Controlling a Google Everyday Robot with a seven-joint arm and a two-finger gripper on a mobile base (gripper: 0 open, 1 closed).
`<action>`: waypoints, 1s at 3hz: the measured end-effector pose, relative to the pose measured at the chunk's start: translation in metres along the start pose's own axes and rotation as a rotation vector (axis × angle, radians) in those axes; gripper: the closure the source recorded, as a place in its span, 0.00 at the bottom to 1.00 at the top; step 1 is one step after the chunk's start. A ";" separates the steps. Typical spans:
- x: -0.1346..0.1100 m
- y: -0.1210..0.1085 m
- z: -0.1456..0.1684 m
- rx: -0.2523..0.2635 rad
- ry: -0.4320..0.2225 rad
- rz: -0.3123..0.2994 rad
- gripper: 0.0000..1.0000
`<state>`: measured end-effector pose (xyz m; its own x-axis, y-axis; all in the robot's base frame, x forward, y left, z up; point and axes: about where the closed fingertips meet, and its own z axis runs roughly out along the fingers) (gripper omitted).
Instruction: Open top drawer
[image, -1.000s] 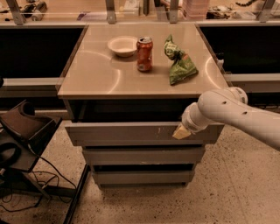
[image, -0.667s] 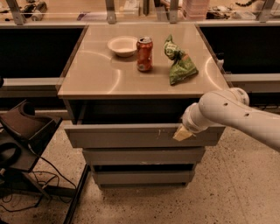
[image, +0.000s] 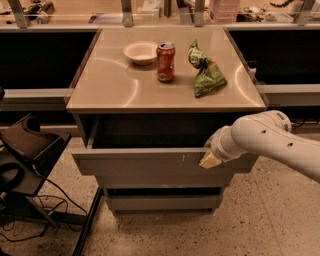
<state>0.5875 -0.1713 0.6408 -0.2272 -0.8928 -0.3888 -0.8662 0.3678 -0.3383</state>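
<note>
Gripper (image: 210, 159) is touching the top drawer (image: 145, 167) at its 3 o'clock end; grip state cannot be told. Front is stretching toward 6 o'clock.

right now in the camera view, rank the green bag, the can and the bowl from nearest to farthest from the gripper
The gripper is at the top drawer's right end.
1. Green bag, right side of the tabletop.
2. Can, middle of the tabletop.
3. Bowl, left of the can, farthest back.
</note>
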 end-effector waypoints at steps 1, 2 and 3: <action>0.000 0.000 0.000 0.000 0.000 0.000 1.00; -0.001 -0.001 -0.003 0.000 0.000 0.000 1.00; 0.001 0.004 -0.005 -0.001 0.000 -0.002 1.00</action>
<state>0.5815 -0.1725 0.6433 -0.2255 -0.8937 -0.3879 -0.8671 0.3656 -0.3384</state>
